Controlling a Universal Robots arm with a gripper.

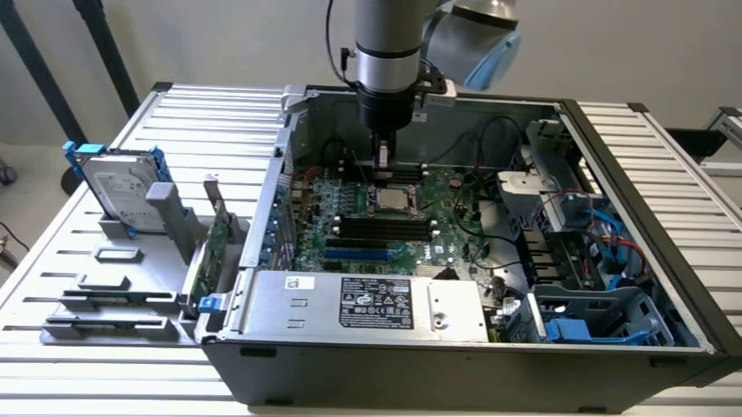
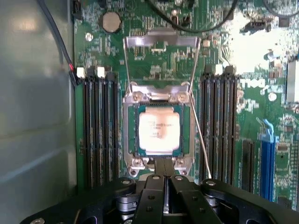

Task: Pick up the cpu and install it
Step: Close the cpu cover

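Hanging inside the open dark-grey metal computer case (image 1: 464,352), my claw (image 1: 381,160) points straight down over the green circuit board (image 2: 100,46). My two black fingers (image 2: 158,170) are pressed together with nothing between them. From my wrist I see my claw (image 2: 163,164) just beside the near edge of the silver metal socket frame (image 2: 127,109), though I cannot tell whether the tips touch it. The cpu (image 2: 159,132), a small flat square chip with a dull silver top, lies flat and square inside that frame, seated in the socket. In the exterior view the cpu (image 1: 392,201) sits near the middle of the board, directly under my claw. The thin silver hinged cover plate (image 2: 161,41) of the socket stands swung open on the far side of the chip. Rows of black memory slots (image 2: 100,130) run along both sides of the socket. A big grey metal box with a black label (image 1: 290,308) fills the case's near corner. On the slatted metal desk (image 1: 696,200), at the exterior view's left, a silver hard drive with blue side rails (image 1: 116,187) stands upright in a grey holder.
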